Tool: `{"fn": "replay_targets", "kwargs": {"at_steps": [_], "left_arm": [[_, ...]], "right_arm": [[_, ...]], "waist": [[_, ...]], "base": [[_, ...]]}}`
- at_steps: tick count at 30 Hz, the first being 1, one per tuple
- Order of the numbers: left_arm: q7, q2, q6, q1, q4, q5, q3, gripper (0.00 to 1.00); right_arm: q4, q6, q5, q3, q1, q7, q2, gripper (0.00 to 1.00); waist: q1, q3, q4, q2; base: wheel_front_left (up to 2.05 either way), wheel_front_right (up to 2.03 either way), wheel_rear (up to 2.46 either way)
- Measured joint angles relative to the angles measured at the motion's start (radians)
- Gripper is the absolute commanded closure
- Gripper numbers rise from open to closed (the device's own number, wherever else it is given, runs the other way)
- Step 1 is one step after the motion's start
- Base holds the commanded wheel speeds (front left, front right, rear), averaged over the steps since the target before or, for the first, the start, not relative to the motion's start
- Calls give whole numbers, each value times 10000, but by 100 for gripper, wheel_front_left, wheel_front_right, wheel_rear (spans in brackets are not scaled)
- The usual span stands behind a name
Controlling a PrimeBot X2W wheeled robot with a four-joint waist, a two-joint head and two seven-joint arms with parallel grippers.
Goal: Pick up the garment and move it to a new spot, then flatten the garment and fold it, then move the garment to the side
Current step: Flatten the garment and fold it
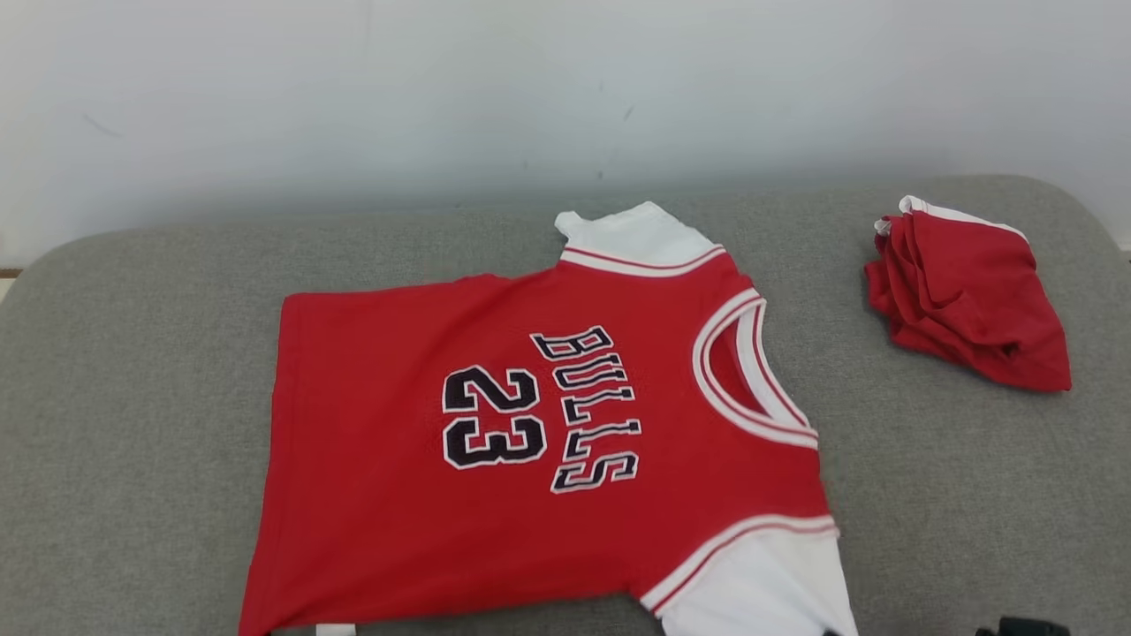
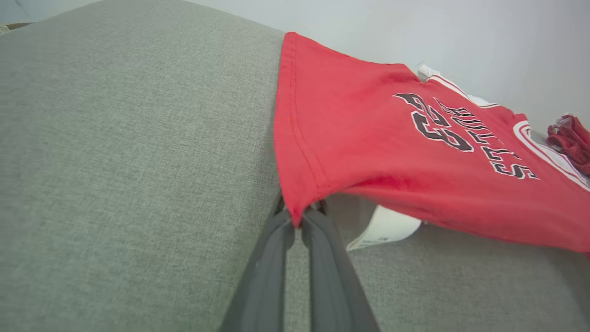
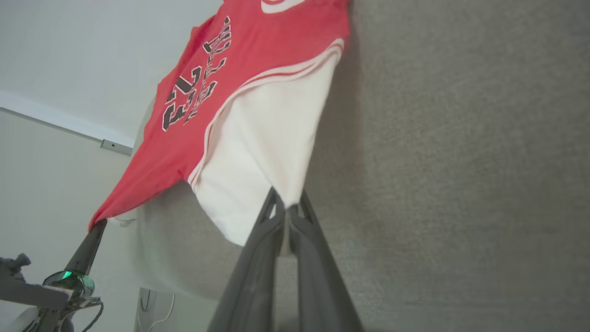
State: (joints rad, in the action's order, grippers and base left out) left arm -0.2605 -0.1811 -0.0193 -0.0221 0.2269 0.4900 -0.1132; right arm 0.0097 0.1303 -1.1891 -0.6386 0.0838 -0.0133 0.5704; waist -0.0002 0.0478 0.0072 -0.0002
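The garment (image 1: 530,442) is a red jersey with white sleeves and black "BULLS 23" lettering, spread on the grey cushioned surface (image 1: 132,397) with its neck toward the right. My left gripper (image 2: 300,217) is shut on the jersey's (image 2: 392,152) red hem corner, which it holds a little above the surface. Pinched in my shut right gripper (image 3: 286,208) is the edge of the white sleeve (image 3: 262,152), also lifted. In the right wrist view the left gripper (image 3: 97,226) shows at the far hem corner.
A second red garment (image 1: 967,296), folded into a bundle, lies at the right end of the surface and shows again in the left wrist view (image 2: 571,140). A pale wall (image 1: 530,88) stands behind. The surface's near edge drops off below the jersey.
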Motion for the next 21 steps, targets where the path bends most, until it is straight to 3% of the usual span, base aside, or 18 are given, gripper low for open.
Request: {"fn": "replay_targets", "kwargs": {"at_steps": [5,10,21], "left_arm": [[0,92,90,-18,148,-234,359,100],[0,196,188,2,360,-414,525,100],[0,209,531,755,205,-970,403,100]], "right_arm": [[-460,0,309,564,666,-796,-207,100],[-650,0,986,1114,808,-1248,-861,100],[-1661,0,1388,2604,157,-1486,-2094,100]], "waist": [[2,64,-77,2],[2,142,-160,1],[2,321,-97,2]], "base": [[0,0,0],[0,0,0],[0,0,0]]}}
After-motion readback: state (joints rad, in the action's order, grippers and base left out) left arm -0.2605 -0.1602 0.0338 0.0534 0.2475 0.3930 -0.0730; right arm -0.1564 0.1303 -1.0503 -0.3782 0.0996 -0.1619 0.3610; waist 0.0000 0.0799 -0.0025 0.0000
